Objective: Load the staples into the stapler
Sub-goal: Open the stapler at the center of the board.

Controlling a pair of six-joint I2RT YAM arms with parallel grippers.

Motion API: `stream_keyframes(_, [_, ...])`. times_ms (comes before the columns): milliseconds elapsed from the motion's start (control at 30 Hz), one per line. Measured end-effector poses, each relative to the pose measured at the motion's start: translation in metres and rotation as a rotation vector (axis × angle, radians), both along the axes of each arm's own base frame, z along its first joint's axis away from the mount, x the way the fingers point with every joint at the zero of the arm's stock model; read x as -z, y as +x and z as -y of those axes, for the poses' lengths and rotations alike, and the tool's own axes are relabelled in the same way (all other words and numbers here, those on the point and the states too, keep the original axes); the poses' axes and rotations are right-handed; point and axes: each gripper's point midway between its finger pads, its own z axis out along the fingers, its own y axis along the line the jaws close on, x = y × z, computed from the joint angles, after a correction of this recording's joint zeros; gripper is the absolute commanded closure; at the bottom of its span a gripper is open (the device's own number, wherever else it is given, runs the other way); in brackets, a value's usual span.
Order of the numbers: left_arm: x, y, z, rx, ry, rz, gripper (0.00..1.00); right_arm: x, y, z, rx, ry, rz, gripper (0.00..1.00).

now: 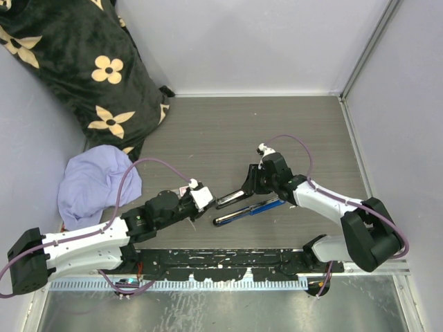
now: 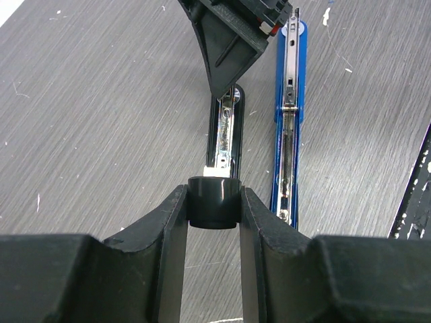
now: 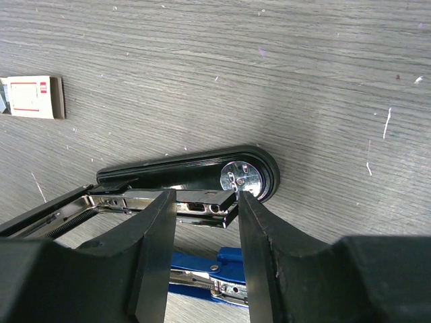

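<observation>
In left hand (image 2: 214, 205), black stapler (image 2: 226, 134)

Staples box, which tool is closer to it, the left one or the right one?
Left. The left tool is just beside the staples box, gripping the black stapler; the right tool is farther off, over that stapler's magazine.

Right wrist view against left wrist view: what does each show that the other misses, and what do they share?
Only the right wrist view: the staples box lying flat on the table, apart from both staplers.
Only the left wrist view: the left gripper clamped on the rounded end of the black stapler.
Both: the black stapler opened with its metal magazine exposed, the blue stapler lying beside it, and the right gripper over the black stapler's other end.
</observation>
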Motion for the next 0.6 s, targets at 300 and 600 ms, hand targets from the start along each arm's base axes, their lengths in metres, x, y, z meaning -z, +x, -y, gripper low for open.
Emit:
stream_keyframes(300, [0.003,-0.002,-0.008,-0.033,-0.025,-0.03,1.0,0.003,0.002,-0.001,0.003,-0.007,-0.013,0.62])
stream_keyframes(600, [0.008,-0.004,-0.016,-0.082,-0.088,-0.069,1.0,0.003,0.007,-0.003,0.006,-0.019,-0.026,0.58])
